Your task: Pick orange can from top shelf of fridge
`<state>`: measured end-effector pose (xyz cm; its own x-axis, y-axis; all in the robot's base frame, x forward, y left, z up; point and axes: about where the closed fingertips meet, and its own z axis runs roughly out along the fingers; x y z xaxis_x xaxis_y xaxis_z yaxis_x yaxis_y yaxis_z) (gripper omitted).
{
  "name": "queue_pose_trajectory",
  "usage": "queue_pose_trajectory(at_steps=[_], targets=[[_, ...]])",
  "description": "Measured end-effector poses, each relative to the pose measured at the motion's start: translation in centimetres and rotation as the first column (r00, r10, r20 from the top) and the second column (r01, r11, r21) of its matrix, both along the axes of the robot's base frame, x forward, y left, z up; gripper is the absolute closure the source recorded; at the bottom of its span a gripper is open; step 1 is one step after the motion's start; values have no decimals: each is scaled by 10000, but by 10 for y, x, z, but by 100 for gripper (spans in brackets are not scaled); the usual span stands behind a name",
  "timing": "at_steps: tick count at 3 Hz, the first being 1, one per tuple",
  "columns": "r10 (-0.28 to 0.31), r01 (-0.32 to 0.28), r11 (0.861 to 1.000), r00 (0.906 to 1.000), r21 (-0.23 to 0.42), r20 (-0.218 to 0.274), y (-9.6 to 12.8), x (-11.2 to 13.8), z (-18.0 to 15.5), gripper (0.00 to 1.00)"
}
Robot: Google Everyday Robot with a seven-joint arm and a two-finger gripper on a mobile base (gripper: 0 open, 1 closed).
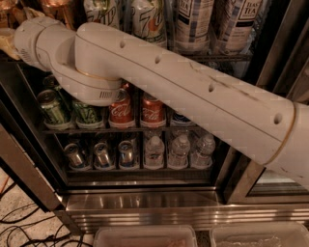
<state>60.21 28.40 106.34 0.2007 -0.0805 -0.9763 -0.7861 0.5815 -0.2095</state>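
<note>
The gripper (7, 42) sits at the far left edge of the view, mostly cut off, about level with the top shelf (219, 57) of the fridge (145, 205). Whether it is spread or closed cannot be told. Up and to its right, the orange can (57, 8) stands on that shelf beside the 7UP drinks (147, 19). The white wrist (36, 41) turns at a round joint (91, 84). From there the thick forearm (193, 91) slants down to the right, passing in front of the red cola cans (120, 110) and green cans (50, 107).
</note>
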Motion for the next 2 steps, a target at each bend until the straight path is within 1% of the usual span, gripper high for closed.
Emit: queue_pose_trajectory(at_steps=[2], targets=[[1, -1, 10000, 10000, 0, 0, 0, 0, 0, 92]])
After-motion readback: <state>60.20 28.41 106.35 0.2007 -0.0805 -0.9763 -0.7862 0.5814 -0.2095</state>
